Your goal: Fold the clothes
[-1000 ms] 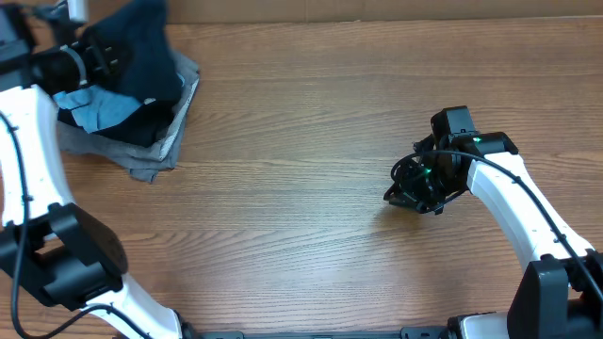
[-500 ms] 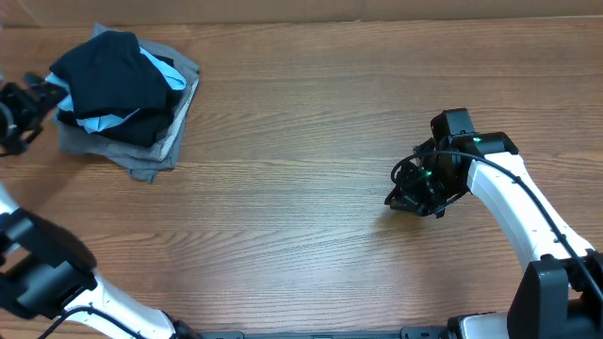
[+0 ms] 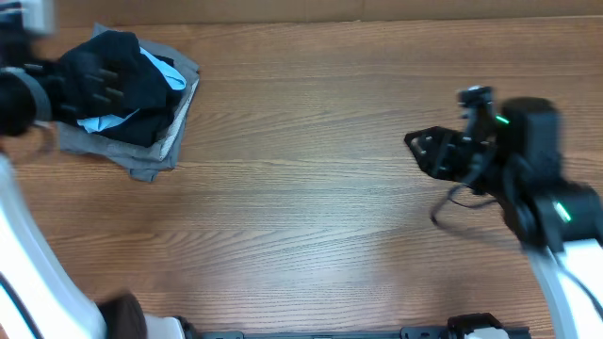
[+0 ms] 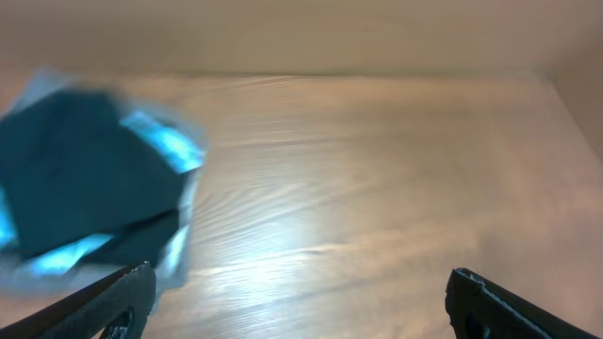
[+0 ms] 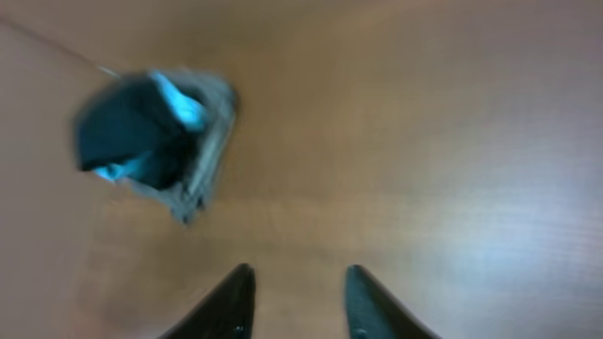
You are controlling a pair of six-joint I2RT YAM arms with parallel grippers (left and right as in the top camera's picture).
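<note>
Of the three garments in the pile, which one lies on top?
The black T-shirt; the light blue garment peeks out beneath it, and the grey garment lies at the bottom.

Left gripper released black T-shirt, right gripper lifted

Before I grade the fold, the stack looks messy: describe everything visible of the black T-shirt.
The black T-shirt is soft dark fabric, bunched rather than flat, topping a light blue garment and a grey garment near the far left edge. No logo shows. The open left hand overlaps its left side from above; contact unclear.
</note>
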